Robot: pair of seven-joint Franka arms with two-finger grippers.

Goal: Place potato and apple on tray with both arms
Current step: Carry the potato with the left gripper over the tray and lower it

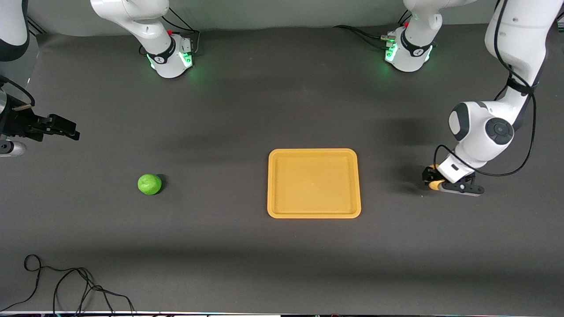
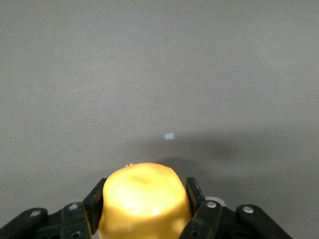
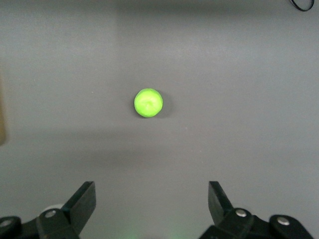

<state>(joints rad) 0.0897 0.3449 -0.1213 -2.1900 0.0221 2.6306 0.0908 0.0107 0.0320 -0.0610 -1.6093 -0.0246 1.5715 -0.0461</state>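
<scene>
Covering the whole scene is the dark bench (image 1: 246, 114), with the tray (image 1: 313, 183) lying flat near its middle. At the left arm's end of the bench, the left end effector (image 1: 434, 181) is low down, pinching the potato (image 2: 144, 199). Most of the potato is hidden by the fingers (image 2: 197, 191). The right end effector (image 3: 152, 204) is up high over the right arm's end, cut off at the edge, fingers spread wide. The apple (image 1: 150, 184) sits alone, well apart from the tray.
</scene>
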